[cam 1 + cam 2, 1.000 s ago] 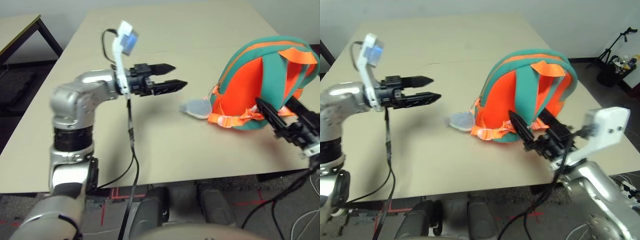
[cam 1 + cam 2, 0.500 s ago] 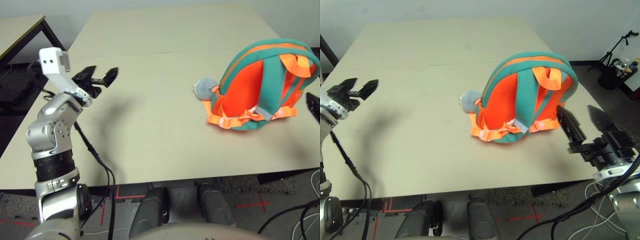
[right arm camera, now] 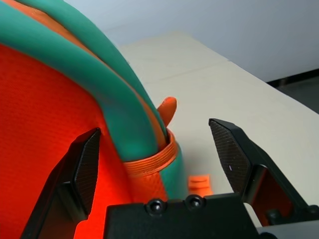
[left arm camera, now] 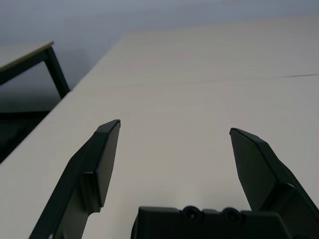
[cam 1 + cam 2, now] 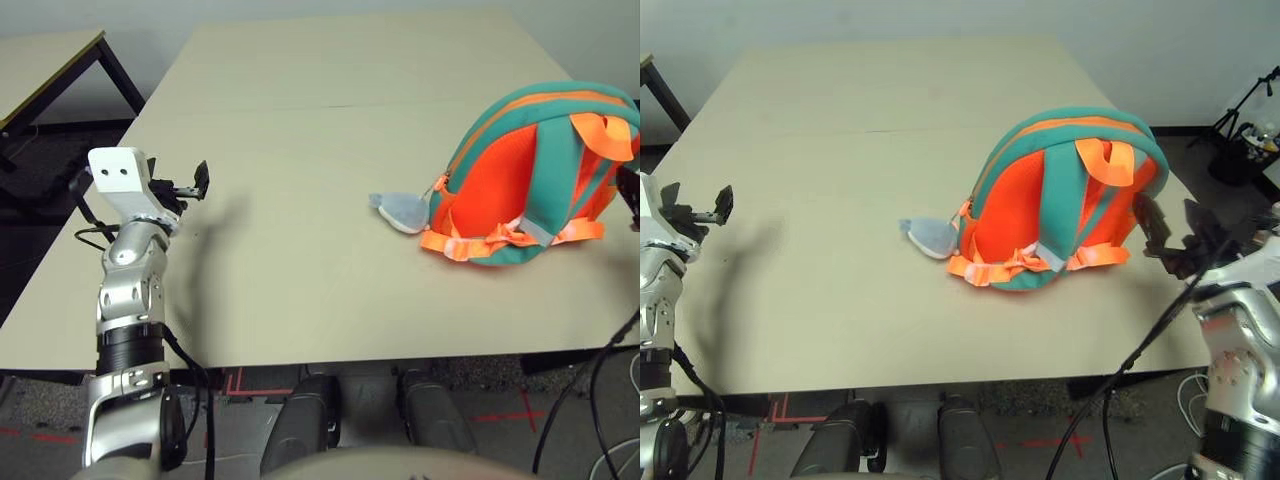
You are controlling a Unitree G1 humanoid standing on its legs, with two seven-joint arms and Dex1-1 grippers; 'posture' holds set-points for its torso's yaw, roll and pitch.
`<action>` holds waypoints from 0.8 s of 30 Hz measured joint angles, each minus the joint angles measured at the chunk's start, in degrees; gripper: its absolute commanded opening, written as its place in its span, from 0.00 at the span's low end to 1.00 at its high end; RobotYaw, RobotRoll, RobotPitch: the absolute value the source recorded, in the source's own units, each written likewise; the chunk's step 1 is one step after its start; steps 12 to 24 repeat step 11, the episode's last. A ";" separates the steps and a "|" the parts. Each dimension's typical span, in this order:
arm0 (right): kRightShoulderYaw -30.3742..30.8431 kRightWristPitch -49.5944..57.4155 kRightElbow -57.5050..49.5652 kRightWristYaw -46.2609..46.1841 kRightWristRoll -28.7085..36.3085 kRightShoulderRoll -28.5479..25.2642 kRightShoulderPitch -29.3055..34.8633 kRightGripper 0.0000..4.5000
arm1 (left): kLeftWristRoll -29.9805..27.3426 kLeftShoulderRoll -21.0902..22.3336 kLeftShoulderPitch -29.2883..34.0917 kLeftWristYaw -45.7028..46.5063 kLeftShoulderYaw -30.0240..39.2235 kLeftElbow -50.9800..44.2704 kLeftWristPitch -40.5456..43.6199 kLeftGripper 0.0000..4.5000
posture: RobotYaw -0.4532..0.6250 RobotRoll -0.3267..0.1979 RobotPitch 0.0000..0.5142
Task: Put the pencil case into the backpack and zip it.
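**Both arms drawn back, backpack alone on the table**

On the beige table (image 5: 840,300), from the head cameras, I see the small teal and orange backpack (image 5: 1060,200) standing upright on its right half, strap side toward me, with the grey plush shark charm (image 5: 928,236) lying flat on the tabletop just beside its left foot. A second ago both arms reached in toward the middle, the right gripper's fingers up against the orange straps; now both have pulled out to the table's edges. The charm has also shifted since half a second ago, when it sat closer against the bag. My left gripper (image 5: 190,183) sits over the near left edge, forearm reaching forward almost level, white camera block on top. My right gripper (image 5: 1172,232) hovers just off the backpack's right side, apart from it. I cannot find the pencil case in either eye view.

From the left wrist, my left gripper (image 4: 174,149) has its two black fingers spread wide with nothing between them, only bare tabletop beyond.

From the right wrist, my right gripper (image 3: 159,149) is likewise wide open and empty, with the backpack (image 3: 50,114) filling the view close ahead and an orange strap end (image 3: 200,183) on the table.
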 measured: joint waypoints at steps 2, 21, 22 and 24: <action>-0.01 -3.27 6.35 1.27 -1.91 -0.26 -2.89 0.99 | 0.65 -0.13 0.08 1.37 0.01 0.57 -1.21 1.00 | 0.34 0.62 0.17; 0.03 -10.10 19.15 3.92 -6.07 -1.53 -8.07 0.99 | 0.50 -0.21 3.17 3.76 0.64 3.90 -2.45 1.00 | 0.35 0.62 0.25; 0.03 -10.10 19.15 3.92 -6.07 -1.53 -8.07 0.99 | 0.50 -0.21 3.17 3.76 0.64 3.90 -2.45 1.00 | 0.35 0.62 0.25; 0.03 -10.10 19.15 3.92 -6.07 -1.53 -8.07 0.99 | 0.50 -0.21 3.17 3.76 0.64 3.90 -2.45 1.00 | 0.35 0.62 0.25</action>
